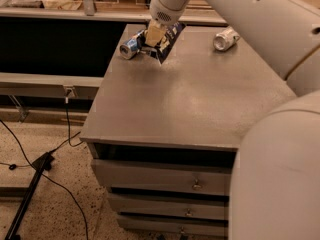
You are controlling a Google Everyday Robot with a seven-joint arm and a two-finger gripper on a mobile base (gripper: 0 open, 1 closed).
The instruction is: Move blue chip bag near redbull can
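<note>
- The robot's arm (pixel 260 19) reaches in from the picture's right and over the far part of the grey cabinet top (pixel 190 104), which has 3 drawers below it.
- The blue chip bag (pixel 170 38) hangs tilted at the far-left part of that top. Its long axis slants, with the lowest corner pointing down toward the surface. It looks lifted rather than resting, though I cannot tell for sure.
- The gripper (pixel 154 34) is clenched on the bag's upper left part, right above the far-left corner.
- The redbull can (pixel 130 47) lies on its side just beside the bag, toward the picture's left, close to touching.
- A plain silver can (pixel 226 38) lies well apart on the other side.
- My judgement: the bag is already next to its target, so the coming move is mostly a straight lowering and release, without nudging the can.
</note>
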